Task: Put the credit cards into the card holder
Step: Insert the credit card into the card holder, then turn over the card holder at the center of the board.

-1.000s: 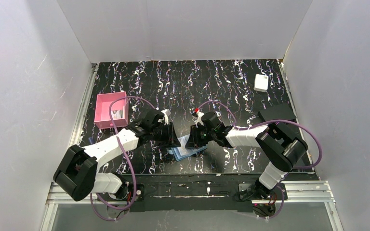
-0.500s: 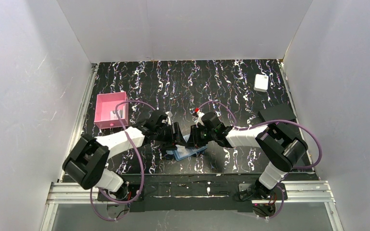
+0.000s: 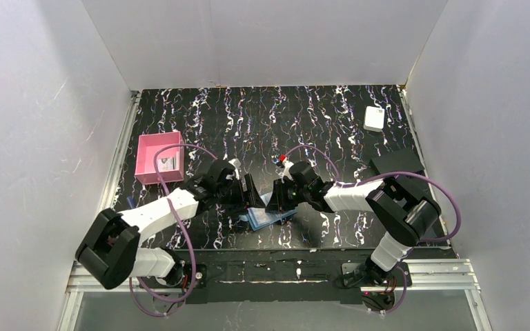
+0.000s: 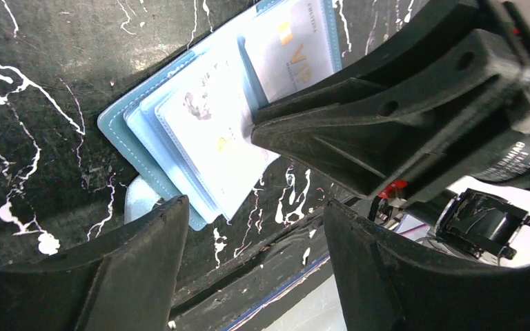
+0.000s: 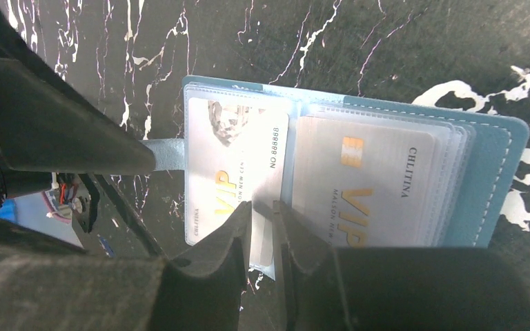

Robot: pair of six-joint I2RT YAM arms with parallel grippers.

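At the near middle of the surface (image 3: 317, 117), between my two arms, the card holder (image 3: 266, 218) lies opened flat with its teal cover down and its clear slots facing up. Two credit cards sit in it, one on each half. From the right wrist I read the numbered card (image 5: 228, 158) beside the fold and the chip card (image 5: 366, 179) tucked behind the sleeves on the other half.

My right pincer (image 5: 262, 210) is drawn down to a sliver. It nips a pale edge at the near side of the numbered card, right by the fold. I cannot tell for sure whether that edge is the card itself or its clear sleeve.

My left pincer (image 4: 255, 214) hangs wide apart just over the holder's outer edge (image 4: 114, 124), touching nothing I can see. Through its camera the right pincer's dark fingers (image 4: 297, 131) press onto the numbered card (image 4: 200, 124).

Off to the left stands a pink tray (image 3: 153, 148), well apart from the holder. A white box (image 3: 374, 118) rests in the far right corner.
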